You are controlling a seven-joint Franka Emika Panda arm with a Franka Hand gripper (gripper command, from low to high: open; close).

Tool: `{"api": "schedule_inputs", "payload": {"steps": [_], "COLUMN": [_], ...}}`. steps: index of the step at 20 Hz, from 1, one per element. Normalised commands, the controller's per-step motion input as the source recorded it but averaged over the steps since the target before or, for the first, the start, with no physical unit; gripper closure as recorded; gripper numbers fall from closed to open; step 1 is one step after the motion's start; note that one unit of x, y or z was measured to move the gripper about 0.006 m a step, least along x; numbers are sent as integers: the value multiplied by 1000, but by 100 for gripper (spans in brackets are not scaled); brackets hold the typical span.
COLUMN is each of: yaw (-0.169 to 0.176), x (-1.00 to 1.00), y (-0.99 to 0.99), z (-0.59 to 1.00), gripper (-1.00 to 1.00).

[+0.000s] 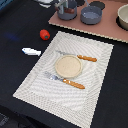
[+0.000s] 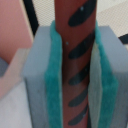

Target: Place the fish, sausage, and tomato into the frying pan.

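Note:
In the wrist view my gripper point(image 2: 76, 85) is shut on the sausage point(image 2: 75, 30), a reddish-brown rod with dark stripes clamped between the teal pads point(image 2: 51, 75). In the exterior view the gripper point(image 1: 62, 6) hangs over the taller blue-grey pot at the back on the pink board. The sausage is small and blurry there. The tomato point(image 1: 44, 34) lies on the dark table off the placemat's far corner, towards the exterior view's left. The white fish point(image 1: 31, 51) lies on the table nearer the front.
A blue-grey frying pan, a dark lid point(image 1: 97, 5) and a beige bowl point(image 1: 123, 17) share the pink board point(image 1: 100, 29). A striped placemat point(image 1: 35, 80) holds a beige plate point(image 1: 68, 65), a knife point(image 1: 80, 57) and a fork point(image 1: 67, 81).

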Motion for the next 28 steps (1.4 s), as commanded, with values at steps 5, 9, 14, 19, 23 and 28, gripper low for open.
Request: {"api": "schedule_inputs", "payload": {"steps": [5,9,14,19,23,28], "yaw": [0,0,0,0,0,0], "x": [606,601,609,631,737,813], "y": [779,776,777,770,729,684], "z": [133,121,130,171,389,521], "gripper": [100,100,100,100,100,100]}}
